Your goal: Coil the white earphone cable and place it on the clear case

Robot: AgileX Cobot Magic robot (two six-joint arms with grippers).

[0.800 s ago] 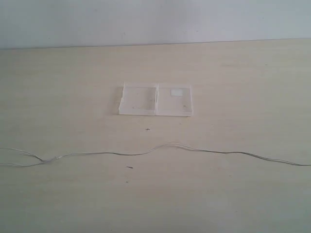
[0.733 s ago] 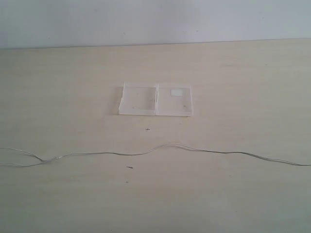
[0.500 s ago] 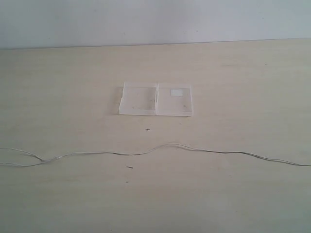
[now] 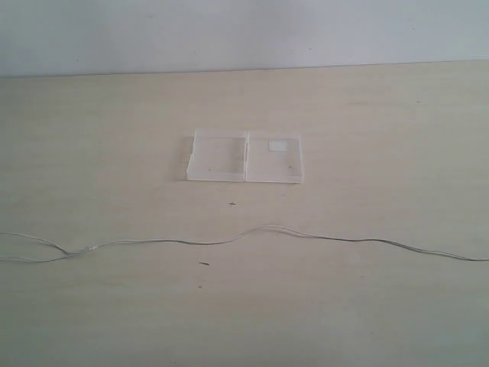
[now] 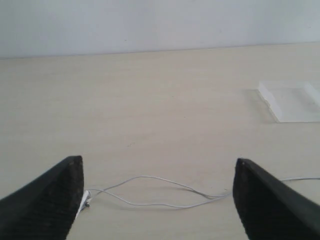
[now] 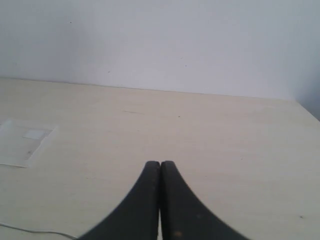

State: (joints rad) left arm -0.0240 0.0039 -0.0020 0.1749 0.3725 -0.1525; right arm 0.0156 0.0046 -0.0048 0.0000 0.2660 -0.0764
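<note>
The white earphone cable (image 4: 229,242) lay uncoiled in a long, wavy line across the pale tabletop (image 4: 367,99), splitting into two strands toward the left of the exterior view. The clear case (image 4: 244,158) sat open and flat farther back, well apart from the cable, with a small white label (image 4: 279,145) on its right half. The left gripper (image 5: 157,161) held its jaws spread wide, the split strands visible on the tabletop between them, while the right gripper (image 6: 160,165) had its jaws pressed together on nothing.
</note>
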